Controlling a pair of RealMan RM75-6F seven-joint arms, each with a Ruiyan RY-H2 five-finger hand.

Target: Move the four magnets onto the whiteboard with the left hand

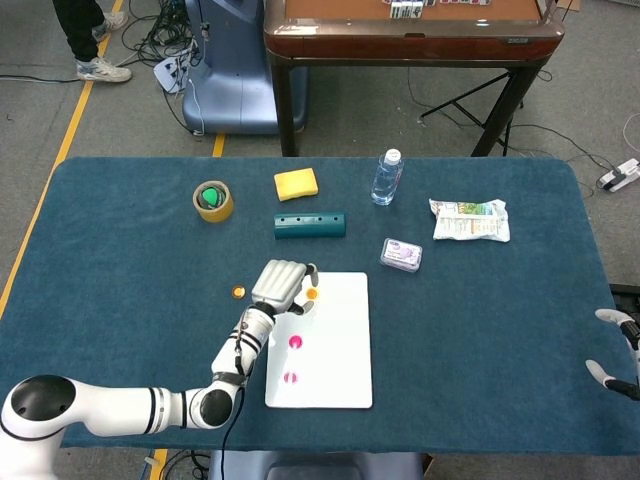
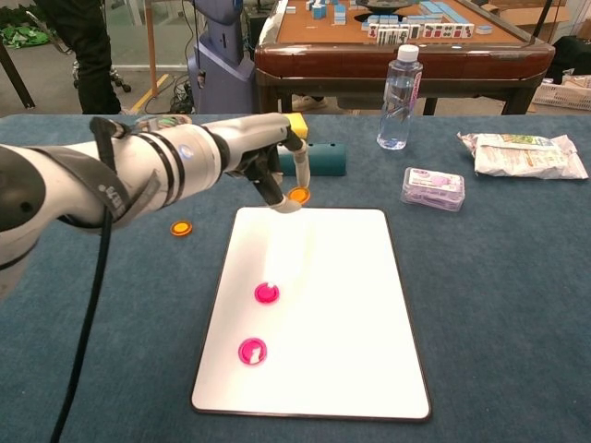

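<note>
My left hand (image 1: 282,285) (image 2: 270,164) hangs over the top of the white whiteboard (image 1: 335,370) (image 2: 351,323) and pinches an orange magnet (image 1: 311,294) (image 2: 298,195) between thumb and a finger, a little above the board. Two pink magnets (image 1: 295,342) (image 2: 266,293) lie on the board's left half, the second (image 1: 290,378) (image 2: 251,351) nearer me. Another orange magnet (image 1: 238,292) (image 2: 181,227) lies on the blue cloth left of the board. My right hand (image 1: 620,352) shows at the far right edge of the head view, fingers apart, holding nothing.
Behind the board lie a teal bar (image 1: 310,225) (image 2: 319,159), a yellow sponge (image 1: 296,183), a tape roll (image 1: 213,201), a water bottle (image 1: 387,177) (image 2: 399,97), a small plastic box (image 1: 401,255) (image 2: 433,187) and a snack bag (image 1: 470,220) (image 2: 522,155).
</note>
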